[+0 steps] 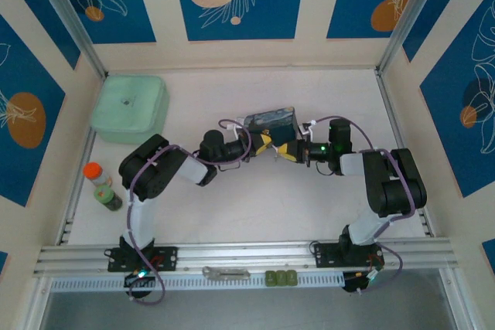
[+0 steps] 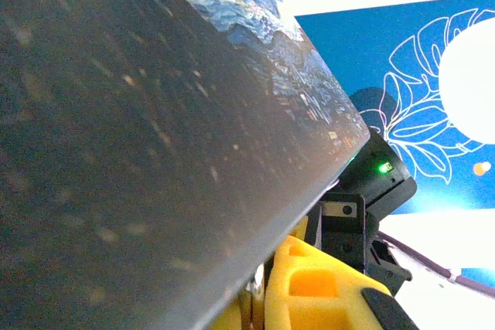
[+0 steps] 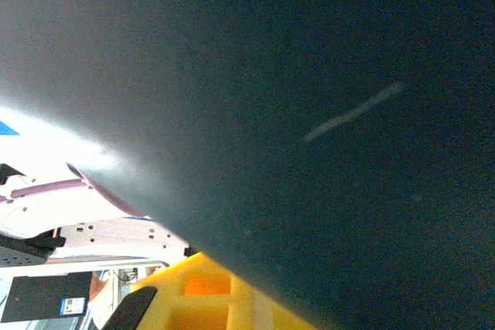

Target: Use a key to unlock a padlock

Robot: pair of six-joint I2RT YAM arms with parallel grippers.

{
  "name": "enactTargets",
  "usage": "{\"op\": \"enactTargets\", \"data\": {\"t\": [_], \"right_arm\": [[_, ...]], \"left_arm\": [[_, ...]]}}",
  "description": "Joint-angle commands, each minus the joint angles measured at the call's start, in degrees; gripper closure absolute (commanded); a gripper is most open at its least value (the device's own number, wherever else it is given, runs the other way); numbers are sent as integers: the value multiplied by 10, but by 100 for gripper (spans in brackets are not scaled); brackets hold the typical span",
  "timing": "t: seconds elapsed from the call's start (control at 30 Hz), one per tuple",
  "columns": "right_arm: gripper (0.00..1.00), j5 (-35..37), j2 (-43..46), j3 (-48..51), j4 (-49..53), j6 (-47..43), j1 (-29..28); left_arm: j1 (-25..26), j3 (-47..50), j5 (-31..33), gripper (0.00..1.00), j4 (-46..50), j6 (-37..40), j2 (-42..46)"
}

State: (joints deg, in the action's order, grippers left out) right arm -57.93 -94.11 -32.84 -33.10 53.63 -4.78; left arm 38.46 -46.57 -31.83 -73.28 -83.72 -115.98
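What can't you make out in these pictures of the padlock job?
- The padlock and key: top view, too small, lost where the left gripper, right gripper and tin meet.
- Whether either gripper is open or shut: wrist views, the tin sits blurred and dark against each lens.

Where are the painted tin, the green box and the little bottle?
painted tin (image 1: 274,120), top view, on its lid.
green box (image 1: 130,106), top view, centre of its lid.
bottle (image 1: 101,185), top view, its middle, under the orange cap.

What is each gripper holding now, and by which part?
It cannot be told. The left gripper and right gripper meet at the near edge of the blue-and-yellow painted rectangular tin, but no clear grip is visible.
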Motion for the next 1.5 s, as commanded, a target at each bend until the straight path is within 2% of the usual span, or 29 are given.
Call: {"op": "enactTargets", "data": {"t": [0.0,0.3,0.77,1.2,1.47], "right_arm": [[100,4,-9,7,-38,20,6],[100,11,17,9,42,-34,9],[100,6,39,33,68,-52,22],[100,5,50,34,2,3,21],[100,13,58,34,-2,9,11]], "left_arm": [[7,-12,-58,100,-45,0,7],[-1,-18,-52,100,-44,-2,11],[-5,-26,-28,100,-45,-5,10],[-2,-11,-22,100,-62,-13,10],[2,-13,-19,100,-69,-19,2]]}}
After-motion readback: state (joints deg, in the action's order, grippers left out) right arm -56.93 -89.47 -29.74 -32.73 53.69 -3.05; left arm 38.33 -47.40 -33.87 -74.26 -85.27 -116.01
